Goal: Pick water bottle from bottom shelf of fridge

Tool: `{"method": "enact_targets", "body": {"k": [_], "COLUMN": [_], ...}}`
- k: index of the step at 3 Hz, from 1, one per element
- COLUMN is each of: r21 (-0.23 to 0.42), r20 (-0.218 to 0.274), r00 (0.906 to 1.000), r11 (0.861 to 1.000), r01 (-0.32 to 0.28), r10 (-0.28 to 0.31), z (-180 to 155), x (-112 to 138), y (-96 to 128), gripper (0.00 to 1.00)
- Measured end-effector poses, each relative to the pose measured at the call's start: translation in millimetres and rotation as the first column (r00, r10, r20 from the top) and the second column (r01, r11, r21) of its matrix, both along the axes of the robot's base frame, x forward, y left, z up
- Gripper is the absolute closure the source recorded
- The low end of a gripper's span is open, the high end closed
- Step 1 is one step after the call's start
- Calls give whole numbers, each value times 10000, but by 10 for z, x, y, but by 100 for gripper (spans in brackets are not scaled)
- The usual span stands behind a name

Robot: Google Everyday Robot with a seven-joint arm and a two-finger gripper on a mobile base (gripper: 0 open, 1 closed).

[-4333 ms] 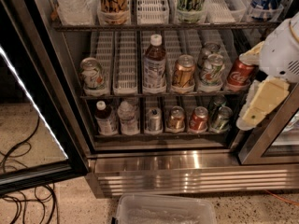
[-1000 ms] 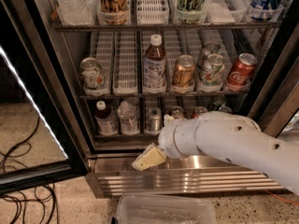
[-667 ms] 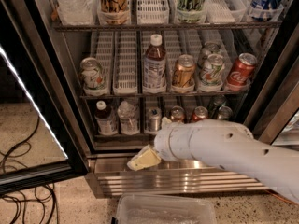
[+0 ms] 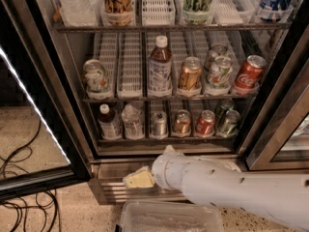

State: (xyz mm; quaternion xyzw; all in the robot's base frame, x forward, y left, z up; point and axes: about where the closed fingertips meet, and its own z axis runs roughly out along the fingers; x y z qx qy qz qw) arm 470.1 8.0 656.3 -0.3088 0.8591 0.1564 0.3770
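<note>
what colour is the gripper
Pale yellow; the gripper sits low, before the fridge base, clearest in the camera view.

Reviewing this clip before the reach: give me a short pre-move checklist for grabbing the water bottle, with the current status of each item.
1. Door of the fridge open: ok.
2. Water bottle upright on the bottom shelf, front unobstructed: ok.
3. End effector at bottle height: not ok; it is lower, in front of the fridge's steel base.
4. Clearance from the brown bottle and silver can flanking it: cannot tell.
</note>
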Motion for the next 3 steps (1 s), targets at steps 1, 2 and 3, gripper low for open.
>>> {"method": "enact_targets", "body": {"k": [1, 2, 3], "r21": [120, 137, 498], "r20": [251, 265, 546], "r00": [9988, 9987, 9916], "r11": [9990, 9989, 9922], "r01": [424, 438, 1145], "r10": [-426, -442, -1171], "z": [-18, -14, -31], "x": [106, 110, 265], "y": [-40, -39, -123], "gripper": [0, 0, 0]}}
